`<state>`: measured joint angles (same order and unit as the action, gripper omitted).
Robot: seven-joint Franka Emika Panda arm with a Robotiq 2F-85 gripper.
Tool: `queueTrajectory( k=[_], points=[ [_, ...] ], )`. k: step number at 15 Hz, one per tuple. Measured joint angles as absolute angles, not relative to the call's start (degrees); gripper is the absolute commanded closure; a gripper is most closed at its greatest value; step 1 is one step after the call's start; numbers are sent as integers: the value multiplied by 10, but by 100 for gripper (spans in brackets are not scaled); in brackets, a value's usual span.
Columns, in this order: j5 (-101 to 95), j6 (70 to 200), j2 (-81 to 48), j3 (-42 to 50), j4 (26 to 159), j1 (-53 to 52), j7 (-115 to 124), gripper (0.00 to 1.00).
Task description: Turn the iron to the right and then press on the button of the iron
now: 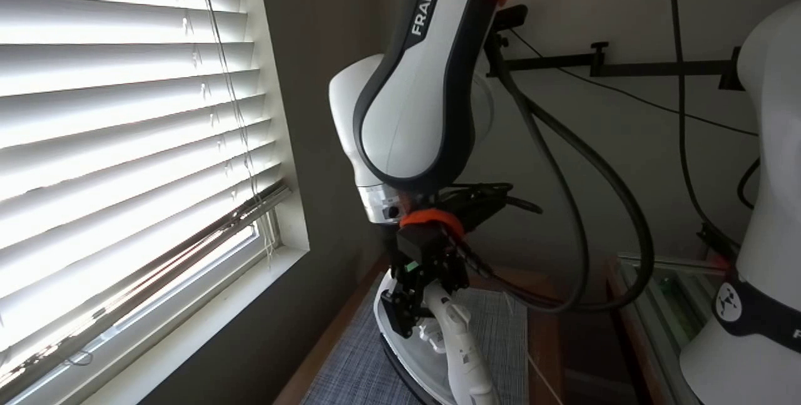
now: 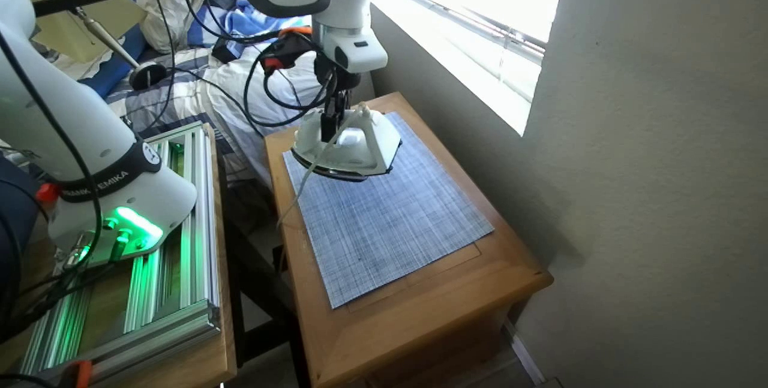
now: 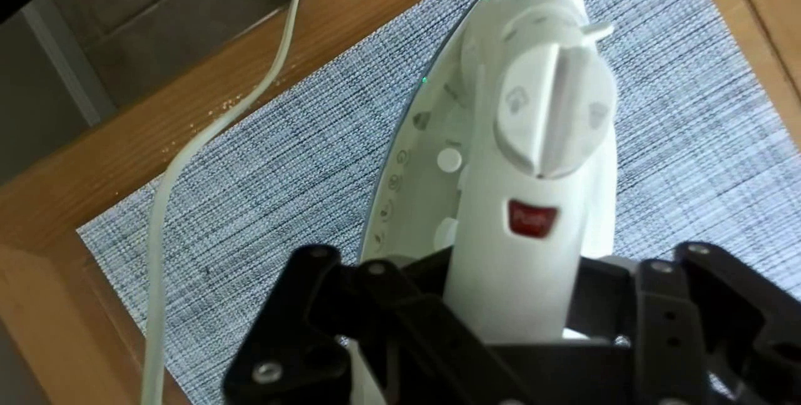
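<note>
- Nearest us, the tool (image 3: pixel 516 286) is clenched on the handle (image 3: pixel 519 261) of the iron (image 3: pixel 494 167), its 2 fingers (image 3: pixel 604 295) parted only by that handle.
- We see the iron over the mat (image 2: pixel 396 214) on the bench (image 2: pixel 420 304).

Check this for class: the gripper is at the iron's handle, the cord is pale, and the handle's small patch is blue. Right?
Not quite: the small patch is red, not blue, as the wrist view shows. The gripper is at the handle of the iron, and the cord is pale.
</note>
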<state>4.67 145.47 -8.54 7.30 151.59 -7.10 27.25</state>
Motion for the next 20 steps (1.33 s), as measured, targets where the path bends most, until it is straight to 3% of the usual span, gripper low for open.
queueTrajectory(
  k=[20],
  points=[
    [-48, 1416, -141, 47, 1482, -71, 257, 100]
  ],
)
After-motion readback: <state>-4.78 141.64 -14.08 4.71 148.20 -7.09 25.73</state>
